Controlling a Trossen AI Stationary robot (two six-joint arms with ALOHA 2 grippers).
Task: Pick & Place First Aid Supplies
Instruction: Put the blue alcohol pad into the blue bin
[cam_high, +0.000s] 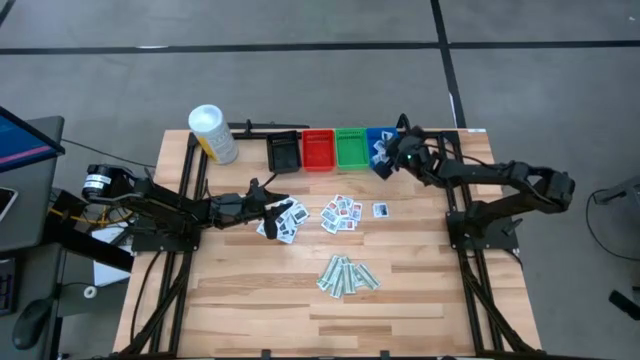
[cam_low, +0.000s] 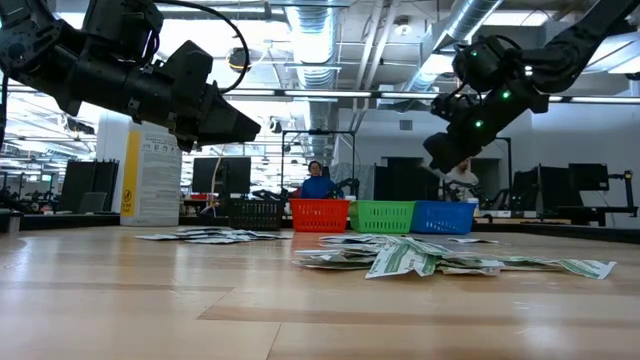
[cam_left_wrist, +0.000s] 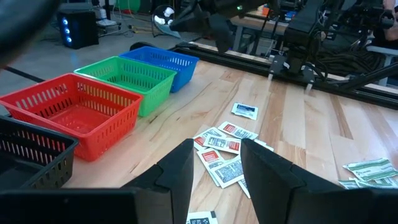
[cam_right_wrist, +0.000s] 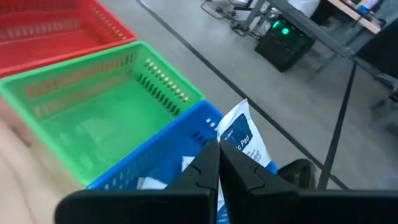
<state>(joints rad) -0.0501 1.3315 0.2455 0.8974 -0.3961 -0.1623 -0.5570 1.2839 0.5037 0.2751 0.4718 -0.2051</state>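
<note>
The blue bin (cam_right_wrist: 155, 158) sits under the right gripper (cam_right_wrist: 219, 163), which pinches a white packet with blue print (cam_right_wrist: 244, 140) above it. The left gripper (cam_left_wrist: 214, 165) hangs spread over the table's left pile of white packets (cam_high: 283, 222) — touching none.

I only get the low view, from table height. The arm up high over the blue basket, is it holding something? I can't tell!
Observer: Yes. The right gripper is shut on a white paper packet with blue print.
Operator: Is it over the blue plastic basket?
Observer: Right above it; another white packet already lies inside.
Operator: And the other arm?
Observer: The left gripper is open, hovering over the pile of white packets with dark print.
Operator: Anything in the green plastic basket?
Observer: It looks empty.
</note>
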